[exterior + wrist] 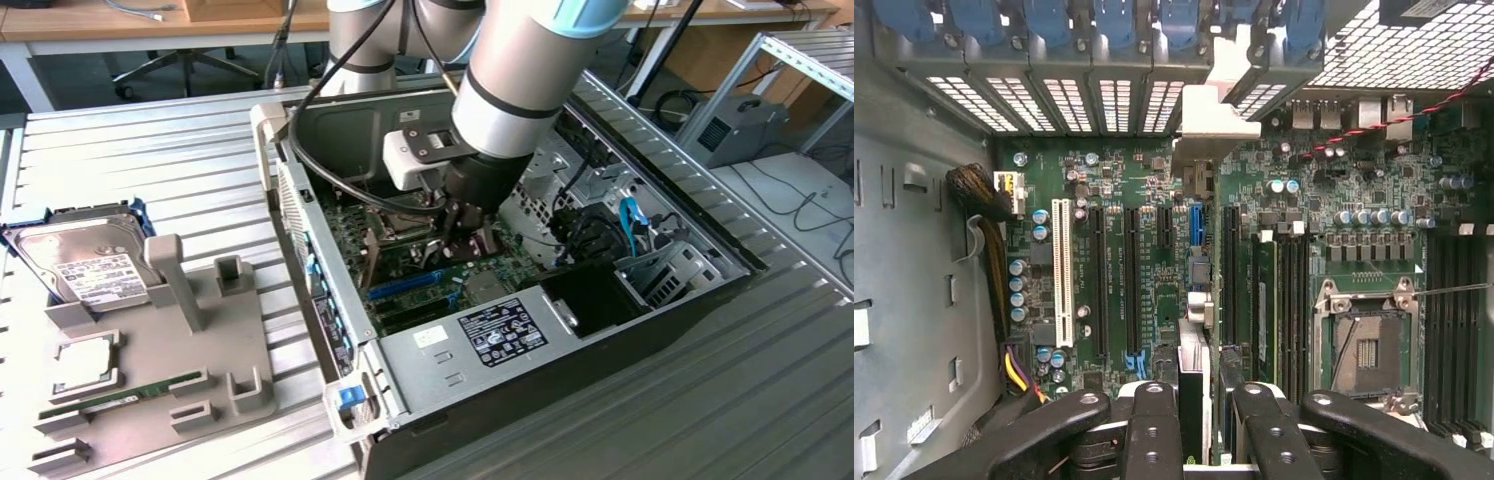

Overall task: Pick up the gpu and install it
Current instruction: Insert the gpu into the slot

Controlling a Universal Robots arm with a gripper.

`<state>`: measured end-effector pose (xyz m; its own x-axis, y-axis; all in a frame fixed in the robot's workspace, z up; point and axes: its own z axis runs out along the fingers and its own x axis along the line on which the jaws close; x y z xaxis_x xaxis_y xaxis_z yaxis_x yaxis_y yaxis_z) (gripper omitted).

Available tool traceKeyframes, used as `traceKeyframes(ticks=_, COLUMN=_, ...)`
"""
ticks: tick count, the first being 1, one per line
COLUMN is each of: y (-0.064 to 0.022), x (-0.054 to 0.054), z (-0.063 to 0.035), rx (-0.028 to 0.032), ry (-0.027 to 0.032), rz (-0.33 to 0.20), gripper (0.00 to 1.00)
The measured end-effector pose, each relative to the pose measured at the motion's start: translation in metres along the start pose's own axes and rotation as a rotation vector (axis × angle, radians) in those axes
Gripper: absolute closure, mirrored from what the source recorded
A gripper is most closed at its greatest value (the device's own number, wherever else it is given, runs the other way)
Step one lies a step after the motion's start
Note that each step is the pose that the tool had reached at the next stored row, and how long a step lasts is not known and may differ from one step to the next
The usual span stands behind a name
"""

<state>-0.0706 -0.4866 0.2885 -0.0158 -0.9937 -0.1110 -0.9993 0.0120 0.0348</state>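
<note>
Your claw is clamped on the graphics card, edge-on above the motherboard slots. The card's bracket meets the case rear wall at twelve o'clock; grooved metal table around.

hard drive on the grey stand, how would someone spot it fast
Start at the open PC case, then look to the exterior view's left at the grey parts stand. The hard drive sits at its far end in a blue holder: a silver box with a white label, much bulkier than the thin green RAM stick.

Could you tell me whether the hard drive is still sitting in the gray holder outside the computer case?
Yes, the hard drive stands in the gray holder, beside the computer case.
</note>
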Motion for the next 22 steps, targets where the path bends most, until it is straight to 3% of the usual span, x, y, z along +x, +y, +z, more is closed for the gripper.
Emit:
traceKeyframes(ticks=7, y=0.0047, x=-0.002, z=0.0027, rx=-0.0001, ry=0.0009, rz=0.0, gripper=0.74)
traceKeyframes(ticks=9, y=0.0056, x=-0.006, z=0.0036, rx=-0.0001, ry=0.0056, rz=0.0, gripper=0.74)
traceKeyframes(ticks=12, y=0.0061, x=-0.013, z=0.0048, rx=0.0003, ry=0.0248, rz=0.001, gripper=0.74)
traceKeyframes(ticks=15, y=0.0062, x=-0.02, z=0.0057, rx=0.0007, ry=0.0495, rz=0.002, gripper=0.74)
traceKeyframes(ticks=17, y=0.0065, x=-0.022, z=0.0062, rx=0.0009, ry=0.06, rz=0.002, gripper=0.74)
traceKeyframes(ticks=19, y=0.0074, x=-0.023, z=0.0068, rx=0.001, ry=0.0647, rz=0.002, gripper=0.74)
traceKeyframes(ticks=20, y=0.0079, x=-0.023, z=0.007, rx=0.001, ry=0.0708, rz=0.002, gripper=0.74)
traceKeyframes(ticks=21, y=0.0081, x=-0.023, z=0.0071, rx=0.0012, ry=0.0783, rz=0.003, gripper=0.74)
traceKeyframes(ticks=22, y=0.0084, x=-0.024, z=0.0073, rx=0.0018, ry=0.0953, rz=0.003, gripper=0.74)
